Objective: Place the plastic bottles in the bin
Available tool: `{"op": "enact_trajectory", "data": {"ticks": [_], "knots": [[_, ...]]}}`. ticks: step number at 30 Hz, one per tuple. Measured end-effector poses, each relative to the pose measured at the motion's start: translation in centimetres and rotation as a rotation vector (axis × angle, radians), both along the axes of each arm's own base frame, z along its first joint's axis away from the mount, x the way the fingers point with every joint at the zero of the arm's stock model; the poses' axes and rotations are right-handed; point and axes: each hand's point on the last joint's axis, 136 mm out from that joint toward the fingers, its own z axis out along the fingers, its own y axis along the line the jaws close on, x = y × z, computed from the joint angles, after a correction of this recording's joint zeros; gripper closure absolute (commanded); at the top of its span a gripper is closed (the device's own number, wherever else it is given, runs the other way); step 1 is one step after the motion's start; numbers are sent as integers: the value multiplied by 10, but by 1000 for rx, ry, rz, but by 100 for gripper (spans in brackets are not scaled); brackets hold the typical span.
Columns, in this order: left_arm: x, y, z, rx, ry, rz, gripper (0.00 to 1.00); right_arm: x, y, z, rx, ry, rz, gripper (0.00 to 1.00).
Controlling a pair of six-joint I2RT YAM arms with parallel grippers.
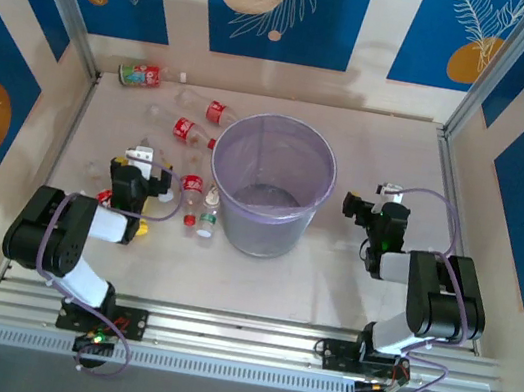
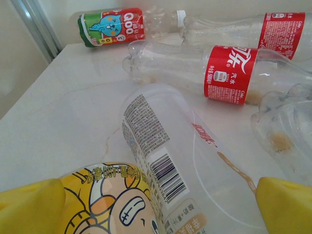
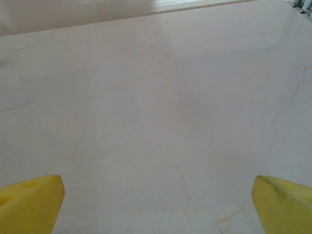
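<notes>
Fingers on both arms are held spread wide. In the left wrist view the left fingers (image 2: 29, 207) are seen at the near corners, and a clear yellow-label bottle (image 2: 146, 161) lies on its side between them on the desk (image 2: 63, 112). Whether it is touched by either fingertip cannot be told. In the right wrist view the right fingers (image 3: 29, 202) are released as well, and bare desk is seen between them.

From above, the left fingers are found near the left side of the desk and the right fingers well apart on the right, with the bin (image 1: 238, 217) between them. The bin stands upright at about the middle of the desk. Just left of it, two small bottles are laid flat side by side: a red-label one (image 1: 192, 187) and a shorter one (image 1: 207, 222) slightly nearer.

Farther back, left of the bin's far rim, two long clear bottles are laid on their sides close together. One is marked by a red label (image 2: 229, 73); the other (image 2: 280, 29) lies just beyond it, also red-labelled. At the far left corner a green-and-red bottle (image 2: 112, 27) is laid on its side against the wall. All bottles seen are on the desk, left of the bin.
</notes>
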Motion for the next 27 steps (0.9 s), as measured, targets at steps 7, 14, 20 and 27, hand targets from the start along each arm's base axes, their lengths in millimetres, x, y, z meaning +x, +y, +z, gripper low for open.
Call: {"op": "enact_trajectory", "data": {"ticks": [7,14,20,27], "knots": [[0,0,0,0,0,0,0,0,0,0,0,0,0,1],[0,0,0,-1,0,-1,0,0,0,0,0,1,0,1],[1,-1,0,-1,3,-4,0,0,0,0,4,1,6,1],[1,-2,0,-4,4,-10,0,0,1,-1,8,5,12,1]]}}
